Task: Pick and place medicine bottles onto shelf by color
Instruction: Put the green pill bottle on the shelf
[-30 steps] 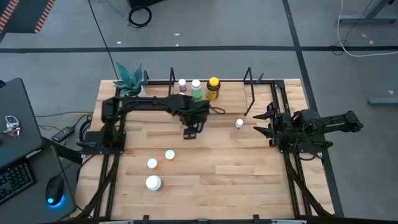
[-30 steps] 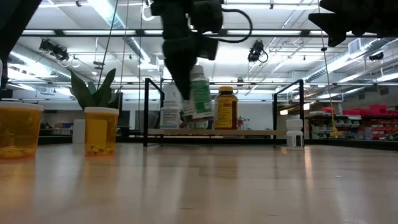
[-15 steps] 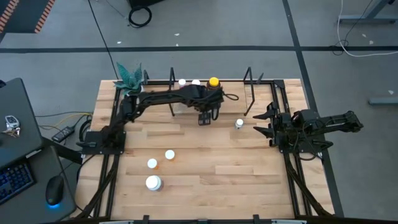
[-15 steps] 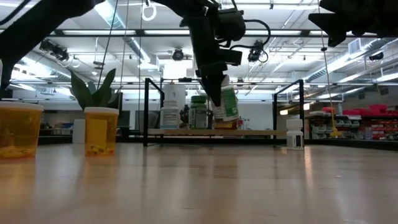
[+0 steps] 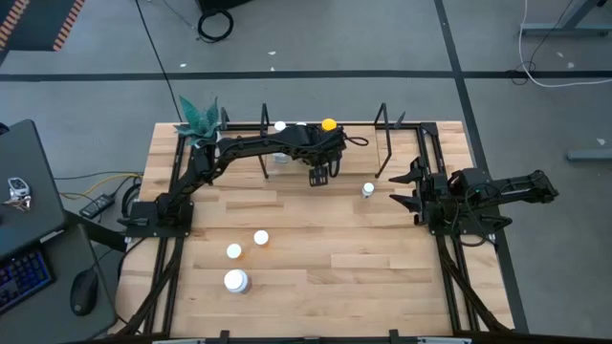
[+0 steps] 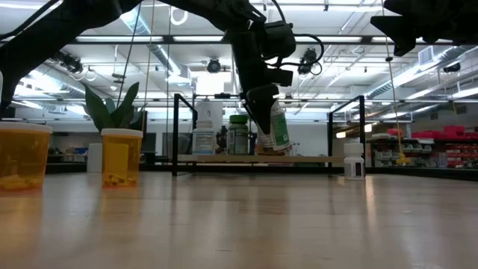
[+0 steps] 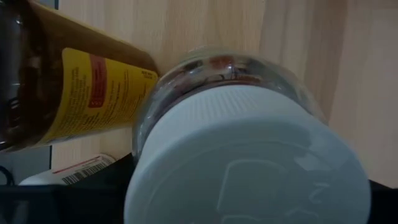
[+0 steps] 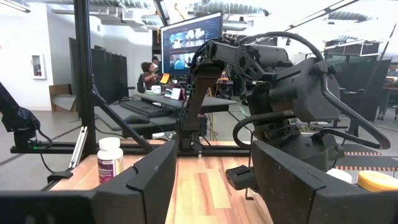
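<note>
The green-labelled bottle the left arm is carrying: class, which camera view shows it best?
The low view: the bottle hangs tilted in the left gripper, just above the shelf. The left wrist view shows only its white cap. In the high view the arm hides it. The right wrist view does not show it.

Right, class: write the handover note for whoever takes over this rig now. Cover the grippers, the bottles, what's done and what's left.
Left gripper: shut on a tilted green-label bottle, low over the shelf beside the yellow-capped bottle.
Right gripper: open, waiting at the table's right side.
Done: three stand on the shelf.
Left: set this one down, then the small bottle mid-table and three loose bottles on the table's left half.
</note>
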